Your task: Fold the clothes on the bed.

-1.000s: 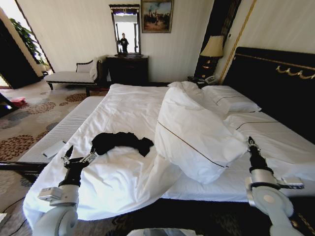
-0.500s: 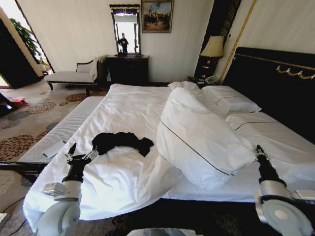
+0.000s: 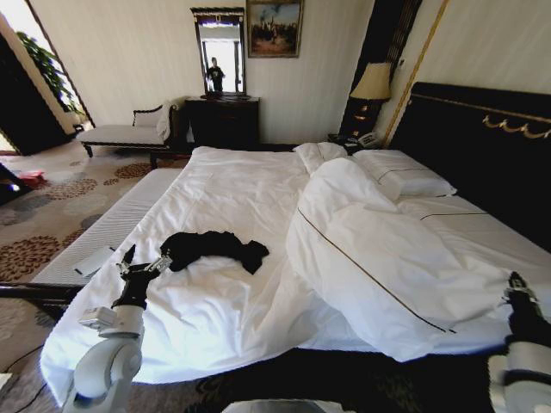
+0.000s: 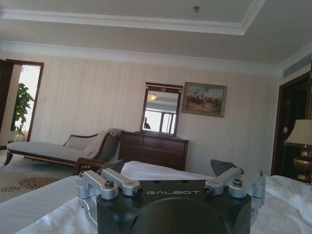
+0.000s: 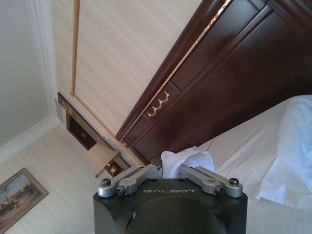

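On the left, the left gripper (image 3: 141, 261) has crept a little forward over the last second and now hangs with its fingers spread open just beside the near edge of the black T-shirt (image 3: 213, 248), holding nothing. To me this means the first grasp on the shirt is being prepared, but no fold is begun.

The T-shirt lies on the white sheet in the near left part of the bed (image 3: 232, 185), crumpled into a long dark heap, with one corner pointing toward the duvet (image 3: 387, 258). Its lettering cannot be seen.

In the middle, the white duvet has slid away toward the headboard side and lies lower now, so more free sheet is beside the shirt for spreading it.

On the right, the right gripper (image 3: 517, 284) has drawn back to the near right corner; its jaws stand closed on a bit of white cloth in the wrist view.
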{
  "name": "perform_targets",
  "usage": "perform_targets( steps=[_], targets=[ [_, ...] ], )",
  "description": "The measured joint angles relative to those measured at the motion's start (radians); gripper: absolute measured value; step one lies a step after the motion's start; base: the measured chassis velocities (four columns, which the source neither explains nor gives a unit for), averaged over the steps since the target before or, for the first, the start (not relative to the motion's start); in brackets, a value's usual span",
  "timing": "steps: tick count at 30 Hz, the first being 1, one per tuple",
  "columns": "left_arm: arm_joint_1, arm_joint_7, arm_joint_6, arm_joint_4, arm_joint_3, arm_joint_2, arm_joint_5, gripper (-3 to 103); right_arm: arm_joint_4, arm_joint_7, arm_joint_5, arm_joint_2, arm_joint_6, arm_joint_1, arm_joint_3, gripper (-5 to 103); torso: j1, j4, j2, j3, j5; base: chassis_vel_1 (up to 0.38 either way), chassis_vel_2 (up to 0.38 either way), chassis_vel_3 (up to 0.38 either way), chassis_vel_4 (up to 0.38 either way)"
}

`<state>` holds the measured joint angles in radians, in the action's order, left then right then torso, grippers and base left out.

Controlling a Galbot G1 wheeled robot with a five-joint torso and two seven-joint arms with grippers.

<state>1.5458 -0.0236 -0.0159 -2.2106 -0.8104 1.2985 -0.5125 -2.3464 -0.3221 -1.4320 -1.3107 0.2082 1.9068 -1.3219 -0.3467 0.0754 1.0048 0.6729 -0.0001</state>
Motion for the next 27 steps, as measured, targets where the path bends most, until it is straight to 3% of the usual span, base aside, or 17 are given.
perform_targets(
  steps=[11,27],
  targets=[
    [-0.041,0.000,-0.001,0.034,0.030,-0.027,-0.027,100,-0.050,-0.070,-0.027,-0.068,0.021,0.098,-0.119,0,0.000,0.0000,0.000,0.000,0.0000,0.000,0.000,0.000,0.000],
    [-0.095,0.002,0.005,0.090,0.083,-0.072,-0.083,100,-0.056,-0.310,0.080,-0.163,0.009,0.182,-0.180,0,0.000,-0.0003,0.000,0.000,0.0001,0.000,0.000,0.000,0.000]
  ],
)
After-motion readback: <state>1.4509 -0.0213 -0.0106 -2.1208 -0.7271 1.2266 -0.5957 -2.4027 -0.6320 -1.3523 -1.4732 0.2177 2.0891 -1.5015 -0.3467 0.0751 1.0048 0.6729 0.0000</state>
